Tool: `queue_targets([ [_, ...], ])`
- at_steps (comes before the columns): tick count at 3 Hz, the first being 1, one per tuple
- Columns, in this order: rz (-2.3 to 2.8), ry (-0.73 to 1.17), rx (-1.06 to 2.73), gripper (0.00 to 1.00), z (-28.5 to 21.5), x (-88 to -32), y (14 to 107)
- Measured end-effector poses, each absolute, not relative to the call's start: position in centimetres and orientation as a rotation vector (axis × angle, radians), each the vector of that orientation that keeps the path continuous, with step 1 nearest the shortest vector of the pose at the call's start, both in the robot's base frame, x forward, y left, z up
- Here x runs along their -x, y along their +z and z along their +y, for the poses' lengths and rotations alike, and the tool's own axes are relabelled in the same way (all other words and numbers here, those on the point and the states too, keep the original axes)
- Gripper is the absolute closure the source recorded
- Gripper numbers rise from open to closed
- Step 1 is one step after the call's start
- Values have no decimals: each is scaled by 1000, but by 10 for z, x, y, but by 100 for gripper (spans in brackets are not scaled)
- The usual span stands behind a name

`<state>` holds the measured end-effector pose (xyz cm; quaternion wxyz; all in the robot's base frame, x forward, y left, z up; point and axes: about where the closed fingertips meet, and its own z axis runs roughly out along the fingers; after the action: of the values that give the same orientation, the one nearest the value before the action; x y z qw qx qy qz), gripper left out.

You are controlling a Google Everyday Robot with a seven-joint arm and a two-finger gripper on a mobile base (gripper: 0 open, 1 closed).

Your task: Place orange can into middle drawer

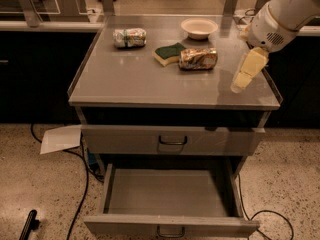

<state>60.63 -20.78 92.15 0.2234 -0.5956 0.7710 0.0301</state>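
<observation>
The orange can (198,58) lies on its side on the cabinet top, right of centre, touching a green and yellow sponge (169,53). The middle drawer (167,191) is pulled open at the bottom and its grey floor is bare. My gripper (244,76) hangs from the white arm (280,14) over the right side of the top. It is to the right of the can and a little nearer, apart from it and holding nothing.
A whitish can with green markings (129,37) lies at the back left and a white bowl (199,28) at the back. The shut drawer front (172,140) is above the open one. Paper (60,138), cables and a black object (27,226) lie on the floor.
</observation>
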Motion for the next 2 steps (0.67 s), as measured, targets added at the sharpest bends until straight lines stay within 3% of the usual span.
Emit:
queue_targets([
  [2,2132,163,1672,0,-188,-702,856],
])
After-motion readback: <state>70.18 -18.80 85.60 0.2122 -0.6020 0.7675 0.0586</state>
